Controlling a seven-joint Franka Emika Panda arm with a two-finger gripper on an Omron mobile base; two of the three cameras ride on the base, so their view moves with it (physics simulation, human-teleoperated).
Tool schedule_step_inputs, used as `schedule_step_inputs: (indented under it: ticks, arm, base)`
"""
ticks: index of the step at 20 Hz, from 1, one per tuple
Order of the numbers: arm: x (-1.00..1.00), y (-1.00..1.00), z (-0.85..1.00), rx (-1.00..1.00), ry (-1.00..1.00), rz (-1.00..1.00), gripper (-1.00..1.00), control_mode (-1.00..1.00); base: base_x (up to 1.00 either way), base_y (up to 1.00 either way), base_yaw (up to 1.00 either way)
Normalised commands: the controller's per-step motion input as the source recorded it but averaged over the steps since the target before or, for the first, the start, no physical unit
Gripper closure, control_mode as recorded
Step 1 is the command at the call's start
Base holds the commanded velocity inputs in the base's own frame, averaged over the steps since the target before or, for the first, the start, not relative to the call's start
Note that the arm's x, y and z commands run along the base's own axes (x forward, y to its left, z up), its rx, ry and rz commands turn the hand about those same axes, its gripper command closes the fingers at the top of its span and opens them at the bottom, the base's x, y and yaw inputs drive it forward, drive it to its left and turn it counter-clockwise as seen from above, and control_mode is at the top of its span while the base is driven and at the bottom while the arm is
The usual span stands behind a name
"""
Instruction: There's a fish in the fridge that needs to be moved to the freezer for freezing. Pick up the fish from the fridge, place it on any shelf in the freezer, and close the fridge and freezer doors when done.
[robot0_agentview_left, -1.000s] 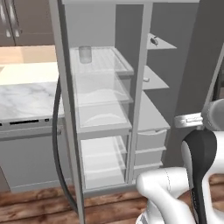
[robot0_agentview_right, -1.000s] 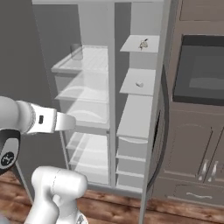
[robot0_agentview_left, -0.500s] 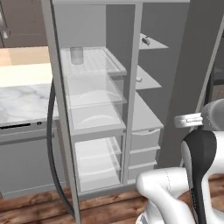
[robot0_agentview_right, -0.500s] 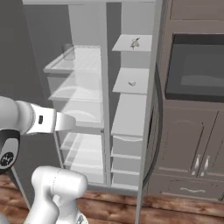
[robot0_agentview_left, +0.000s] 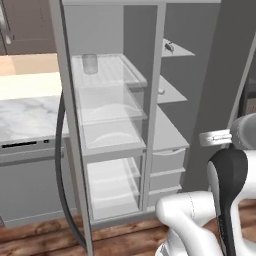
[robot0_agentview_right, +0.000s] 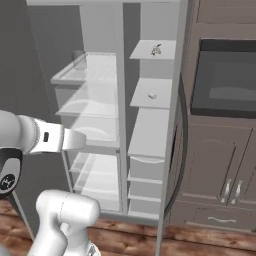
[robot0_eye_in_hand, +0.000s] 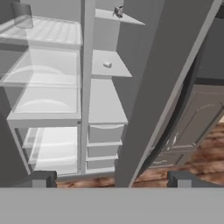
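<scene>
Both doors stand swung open, the left one (robot0_agentview_left: 67, 125) cutting down the left-centre of the left base view with its dark curved handle (robot0_agentview_left: 62, 175) bowing out below, the right one (robot0_eye_in_hand: 162, 87) slanting across the middle of the hand view. The gripper (robot0_eye_in_hand: 111, 178) hangs low in front of the cabinet with its fingers spread wide at the bottom of the hand view, nothing between them. The fish (robot0_agentview_right: 156, 49), a small dark sliver, lies on the top shelf (robot0_agentview_right: 145, 54) of the narrow right-hand compartment, at the upper middle of the right base view and near the top edge of the hand view (robot0_eye_in_hand: 118, 11). One shelf down sits a small pale lump (robot0_agentview_right: 152, 95). A clear glass jar (robot0_agentview_left: 90, 63) stands on the top wire shelf of the wider left compartment. To the right is a dark wall oven (robot0_agentview_right: 225, 85) above wooden cabinets.
</scene>
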Motion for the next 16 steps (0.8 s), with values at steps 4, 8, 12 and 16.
schedule_step_inputs:
  ticks: [4, 8, 12, 16]
  arm:
    - [0.00, 0.00, 0.00, 0.00, 0.00, 0.00, -1.00, 1.00]
    - [0.00, 0.00, 0.00, 0.00, 0.00, 0.00, -1.00, 1.00]
    - [0.00, 0.00, 0.00, 0.00, 0.00, 0.00, -1.00, 1.00]
    - [-0.29, 0.00, -0.07, 0.00, 0.00, 0.10, -1.00, -1.00]
  base:
    - [0.40, 0.00, 0.08]
    - [0.05, 0.00, 0.13]
    - [0.00, 0.00, 0.22]
    - [-0.06, 0.00, 0.11]
